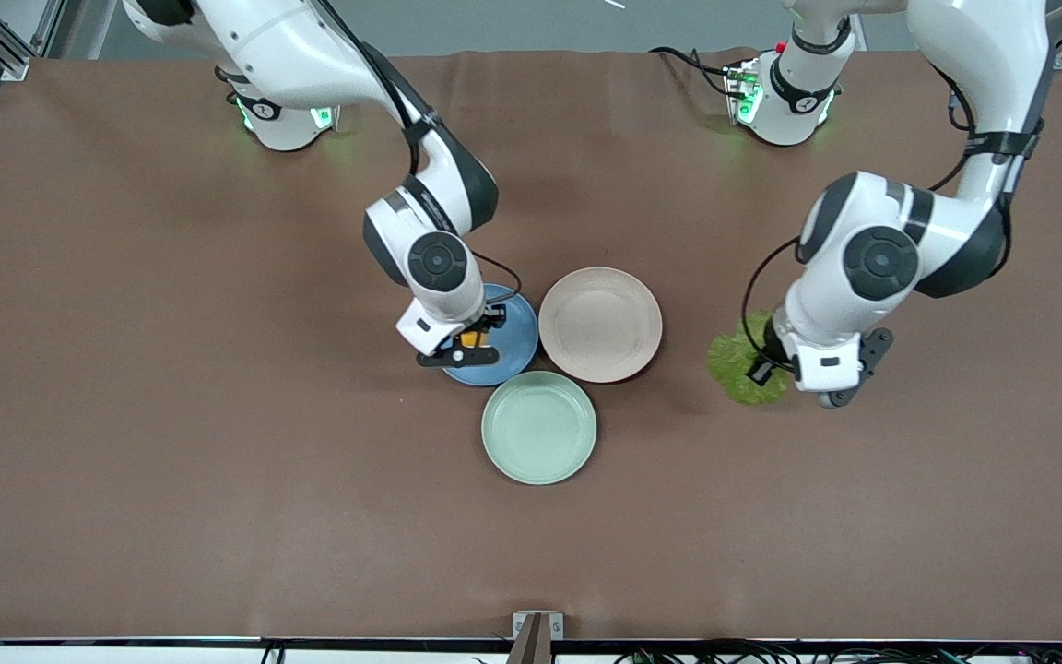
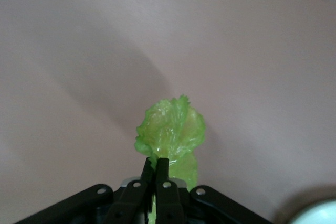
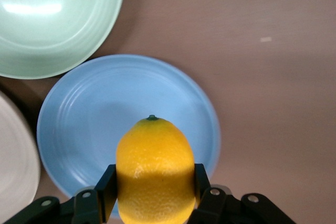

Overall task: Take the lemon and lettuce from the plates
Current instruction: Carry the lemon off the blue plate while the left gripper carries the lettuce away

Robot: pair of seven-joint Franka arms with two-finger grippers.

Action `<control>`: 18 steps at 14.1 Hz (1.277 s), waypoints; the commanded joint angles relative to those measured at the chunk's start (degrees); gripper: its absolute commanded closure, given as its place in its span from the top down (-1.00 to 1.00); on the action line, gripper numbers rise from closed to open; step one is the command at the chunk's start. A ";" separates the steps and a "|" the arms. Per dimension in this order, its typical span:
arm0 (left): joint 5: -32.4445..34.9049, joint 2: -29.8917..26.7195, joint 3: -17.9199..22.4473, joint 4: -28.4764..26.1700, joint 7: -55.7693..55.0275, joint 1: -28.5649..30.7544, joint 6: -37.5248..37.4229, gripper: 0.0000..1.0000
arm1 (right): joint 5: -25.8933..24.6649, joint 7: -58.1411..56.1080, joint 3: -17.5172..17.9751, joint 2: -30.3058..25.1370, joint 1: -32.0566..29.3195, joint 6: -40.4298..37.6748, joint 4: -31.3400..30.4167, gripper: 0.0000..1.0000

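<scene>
Nearest the front edge, the mint plate [image 1: 538,427] sits empty. Over the blue plate [image 1: 514,355], the right gripper [image 1: 466,343] clamps the lemon [image 3: 155,171]. Both picks look done: the left gripper [image 1: 794,378] pinches the lettuce [image 1: 738,367] over bare table toward the left arm's end, and the beige plate [image 1: 600,324] is empty.

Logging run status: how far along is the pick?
Both picks look made. The left hand holds the crinkled green lettuce leaf over bare table, the round beige plate empty. The right hand grips the small yellow lemon over the round blue plate. Left: carrying it clear.
</scene>
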 commanded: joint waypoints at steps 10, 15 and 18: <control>5.60 6.08 -0.26 -3.88 2.73 10.40 6.66 -0.97 | -6.74 -40.49 0.46 -14.60 -40.20 -1.07 -13.27 -0.59; 6.76 6.80 -0.35 -3.80 1.42 10.84 6.67 0.71 | -9.36 -45.07 0.37 -8.38 -46.81 14.69 -18.67 -0.59; 6.76 2.42 -0.79 -2.14 2.37 10.40 2.73 1.00 | -10.69 -45.88 0.46 -3.89 -48.84 21.20 -18.50 -0.57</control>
